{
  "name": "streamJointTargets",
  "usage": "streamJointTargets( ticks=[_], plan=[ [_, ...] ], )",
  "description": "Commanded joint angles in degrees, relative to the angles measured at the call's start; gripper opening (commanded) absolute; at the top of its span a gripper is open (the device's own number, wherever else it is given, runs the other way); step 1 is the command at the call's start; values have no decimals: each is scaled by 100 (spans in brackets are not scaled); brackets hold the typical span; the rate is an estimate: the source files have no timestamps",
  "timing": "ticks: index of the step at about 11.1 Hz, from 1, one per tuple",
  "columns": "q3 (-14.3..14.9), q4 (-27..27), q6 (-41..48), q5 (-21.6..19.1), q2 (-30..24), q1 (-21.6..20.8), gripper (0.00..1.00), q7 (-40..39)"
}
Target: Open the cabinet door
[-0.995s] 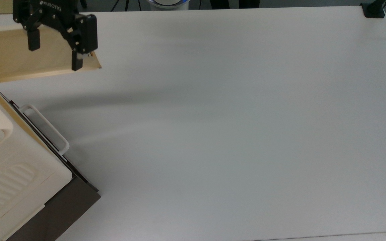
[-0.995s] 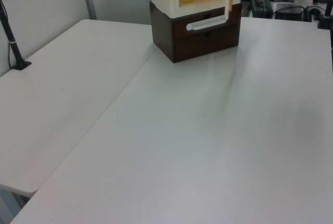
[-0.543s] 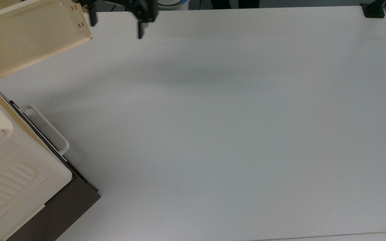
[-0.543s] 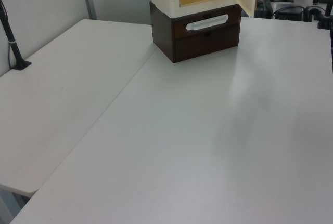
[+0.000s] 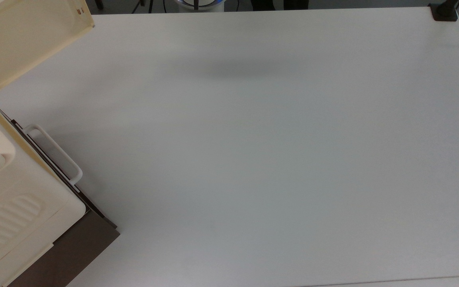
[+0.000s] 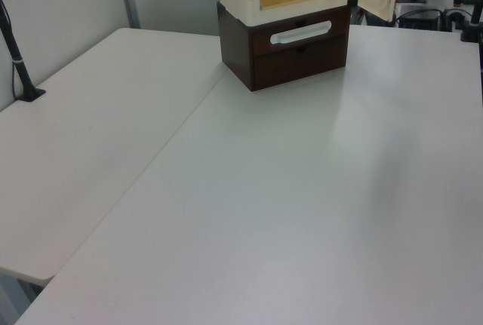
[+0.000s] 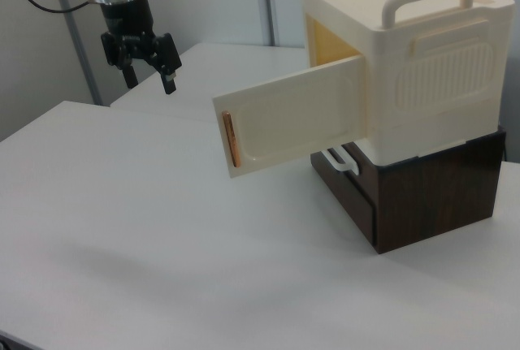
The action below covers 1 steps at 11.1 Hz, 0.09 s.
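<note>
The cabinet door (image 7: 292,118) now stands swung wide. A second ago the claw (image 7: 149,68) was at the door's free edge with the panel only partly out. Half a second ago it had let go and the door showed its recessed inner face in the top view. Now the door has swung further toward the top view's upper left corner, and the claw is well apart from it, hanging above the worktop (image 5: 253,139). In the right view its two fingers stand apart, gripping nothing. The copper handle (image 7: 229,139) sits on the door's outer edge, free. I judge the opening done, with only the retreat left.

The cabinet (image 7: 406,49) sits on a dark brown base (image 7: 431,196) with a white loop handle (image 6: 300,32), at the top view's left edge of the worktop. A black clamp (image 5: 444,12) grips the top view's upper right corner. Partition walls and cables show beyond.
</note>
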<state>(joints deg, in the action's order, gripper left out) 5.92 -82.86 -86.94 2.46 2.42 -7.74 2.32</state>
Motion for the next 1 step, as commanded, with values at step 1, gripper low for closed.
streamJointTargets(
  ticks=[1],
  plan=[
    [23, -336, 63, -97, -225, 10, 100, -136]
  ],
)
